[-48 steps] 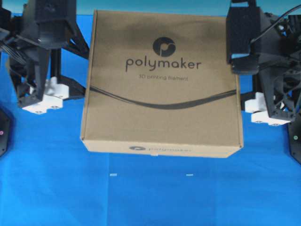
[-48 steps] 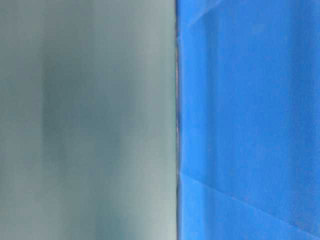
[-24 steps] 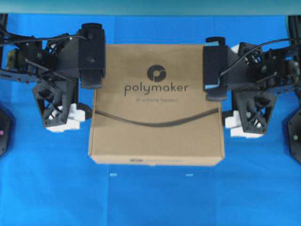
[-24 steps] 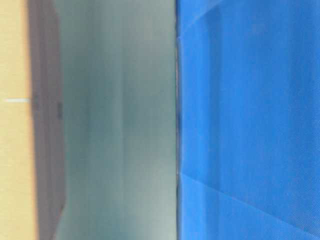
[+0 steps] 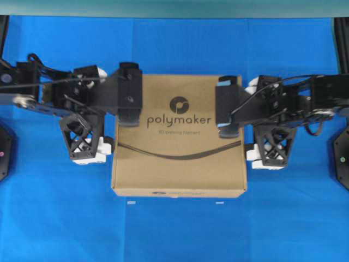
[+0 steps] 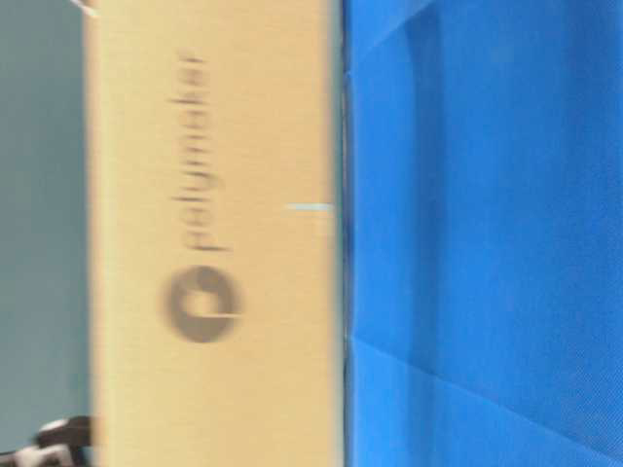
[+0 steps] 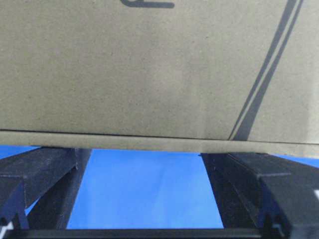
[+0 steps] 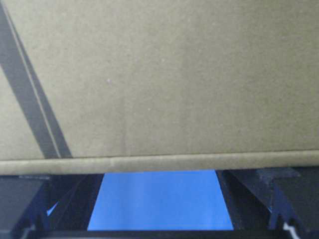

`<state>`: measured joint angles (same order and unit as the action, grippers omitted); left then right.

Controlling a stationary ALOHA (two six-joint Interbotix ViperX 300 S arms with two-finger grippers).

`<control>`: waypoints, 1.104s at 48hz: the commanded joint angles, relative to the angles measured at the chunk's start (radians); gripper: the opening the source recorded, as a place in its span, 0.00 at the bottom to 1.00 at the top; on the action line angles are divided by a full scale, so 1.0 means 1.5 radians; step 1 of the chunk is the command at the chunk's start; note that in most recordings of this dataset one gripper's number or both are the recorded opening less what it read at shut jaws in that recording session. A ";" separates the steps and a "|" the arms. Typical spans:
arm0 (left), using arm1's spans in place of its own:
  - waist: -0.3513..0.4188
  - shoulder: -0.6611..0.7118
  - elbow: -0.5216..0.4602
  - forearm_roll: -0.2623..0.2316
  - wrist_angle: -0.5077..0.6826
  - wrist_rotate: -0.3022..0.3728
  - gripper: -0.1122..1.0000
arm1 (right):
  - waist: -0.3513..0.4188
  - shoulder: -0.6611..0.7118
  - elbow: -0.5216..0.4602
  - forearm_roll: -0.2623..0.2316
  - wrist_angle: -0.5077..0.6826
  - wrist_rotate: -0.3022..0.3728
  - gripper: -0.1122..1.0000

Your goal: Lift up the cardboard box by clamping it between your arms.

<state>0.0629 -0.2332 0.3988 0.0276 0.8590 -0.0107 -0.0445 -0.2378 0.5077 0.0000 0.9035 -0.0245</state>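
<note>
Overhead: cardboard box (image 5: 179, 158) flanked by left tool (image 5: 112, 147), right tool (image 5: 248, 155).

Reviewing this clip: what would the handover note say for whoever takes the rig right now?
Left claw: open, fingertips butted against one side edge of the cardboard box.
Right claw: open, pressed against the opposite edge.
Box: flat, logo up, squeezed between both arms, still just above the blue cloth; the blurred table-level view shows no contact yet.
Done: the box was clamped and lifted high a second ago, and is now coming down.
Left: probably just lower it the rest of the way, then back both arms away.
</note>
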 commanded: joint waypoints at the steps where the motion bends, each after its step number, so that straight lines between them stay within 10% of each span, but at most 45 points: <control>1: 0.005 0.011 -0.011 -0.004 -0.079 -0.014 0.86 | -0.005 0.007 -0.016 0.003 -0.074 0.009 0.99; 53: 0.014 0.132 0.157 -0.004 -0.303 -0.038 0.86 | -0.007 0.173 0.101 0.004 -0.277 0.008 0.99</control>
<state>0.0736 -0.0337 0.6535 0.0276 0.4709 -0.0215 -0.0537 0.0307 0.6857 -0.0015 0.5446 -0.0322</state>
